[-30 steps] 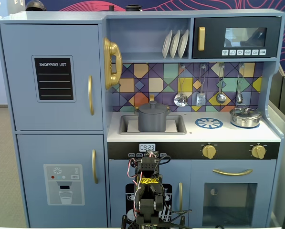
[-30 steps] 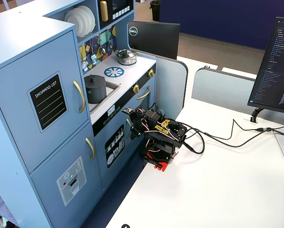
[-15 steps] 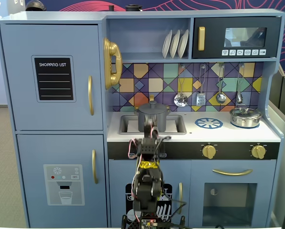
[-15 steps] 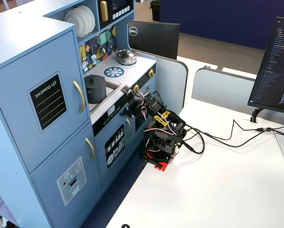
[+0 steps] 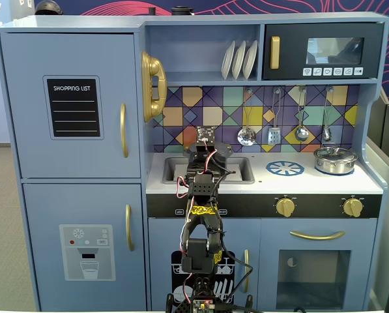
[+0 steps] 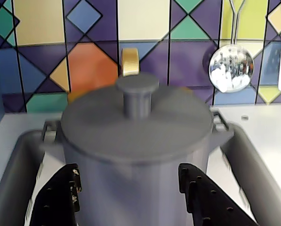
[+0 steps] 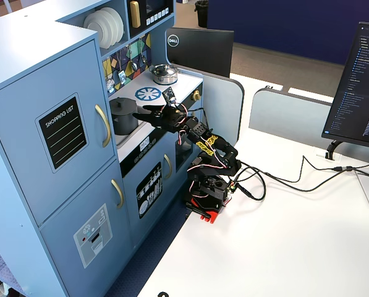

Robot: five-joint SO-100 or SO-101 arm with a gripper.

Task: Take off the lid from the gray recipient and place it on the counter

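Observation:
The gray recipient [image 6: 140,183] stands in the recessed sink [image 6: 11,174] with its side handles showing. The matte dark gray lid [image 6: 135,129] sits flat on it, its knob [image 6: 137,92] upright. My gripper [image 6: 128,174] is open, its black fingers [image 6: 60,197] standing in front of the pot's body, below the lid's rim. In a fixed view from the side, the gripper [image 7: 144,112] reaches over the white counter [image 7: 172,86] to the pot [image 7: 123,117]. In a fixed view from the front, the arm [image 5: 204,189] hides most of the pot.
A shiny steel pot with a glass lid [image 5: 335,160] stands on the counter [image 5: 311,182] at the right, beside the printed blue burner [image 5: 285,168]. Utensils [image 5: 246,135] hang on the tiled back wall. A gold faucet [image 6: 130,62] rises behind the pot.

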